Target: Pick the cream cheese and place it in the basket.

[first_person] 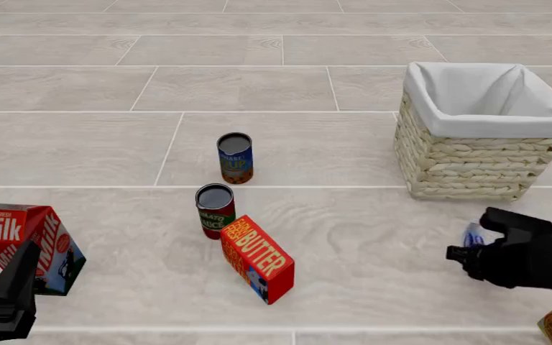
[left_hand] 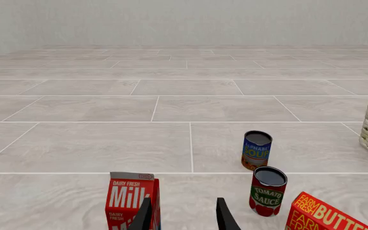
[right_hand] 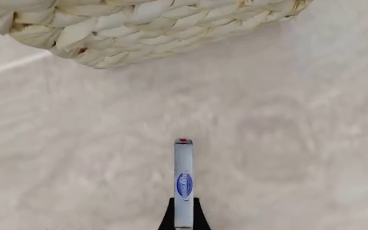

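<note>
Your right hand [first_person: 470,248] is clamped on the cream cheese [right_hand: 183,184], held edge-on between the fingers, just above the counter [first_person: 372,237] by my read. Your left hand [left_hand: 182,215] waits with fingers apart by the milk carton [first_person: 22,244]. Grasp looks done; carry is next. Lift well up, swing forward to the basket [first_person: 468,162], clear the cloth rim, then let go.
</note>
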